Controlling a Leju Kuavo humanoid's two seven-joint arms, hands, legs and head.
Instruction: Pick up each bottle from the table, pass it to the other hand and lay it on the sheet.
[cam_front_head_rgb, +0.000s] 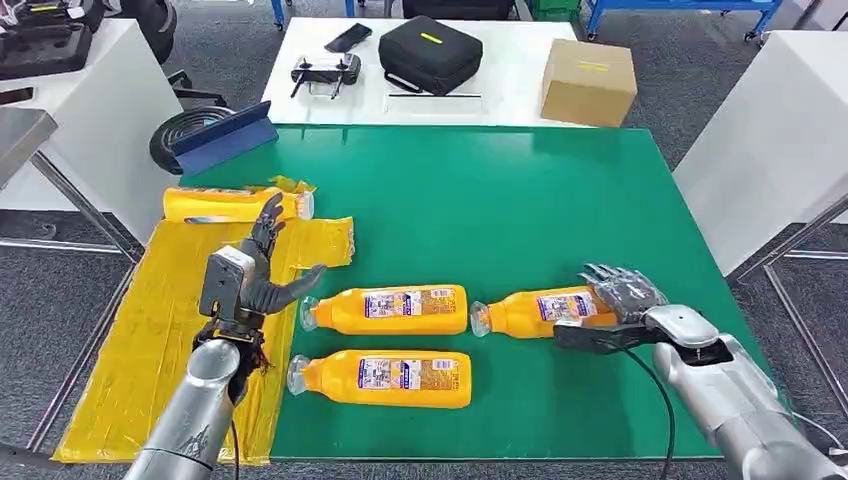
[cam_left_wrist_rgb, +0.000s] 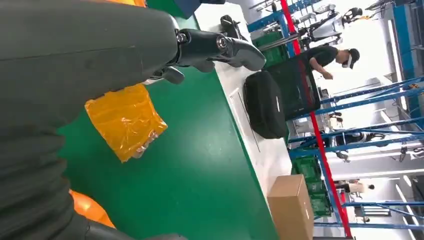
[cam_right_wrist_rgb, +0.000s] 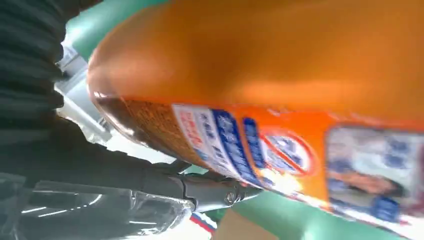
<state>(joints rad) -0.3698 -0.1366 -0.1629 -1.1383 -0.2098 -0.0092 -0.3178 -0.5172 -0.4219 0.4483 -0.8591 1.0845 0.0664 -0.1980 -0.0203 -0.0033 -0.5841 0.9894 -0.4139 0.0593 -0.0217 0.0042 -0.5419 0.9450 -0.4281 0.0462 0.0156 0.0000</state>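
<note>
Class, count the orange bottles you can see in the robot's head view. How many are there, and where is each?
4: one bottle on the yellow sheet, two lying mid-mat, one under the right hand.

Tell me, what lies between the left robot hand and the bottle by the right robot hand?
In the head view, another bottle lies on the green mat between the left robot hand and the right-side bottle.

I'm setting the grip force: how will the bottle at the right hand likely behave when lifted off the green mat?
The bottle under the right hand lies on its side on the green mat. Its rounded body may roll if nudged. The glossy label probably makes it slippery. It looks full of orange liquid, so likely heavy for its size.
</note>
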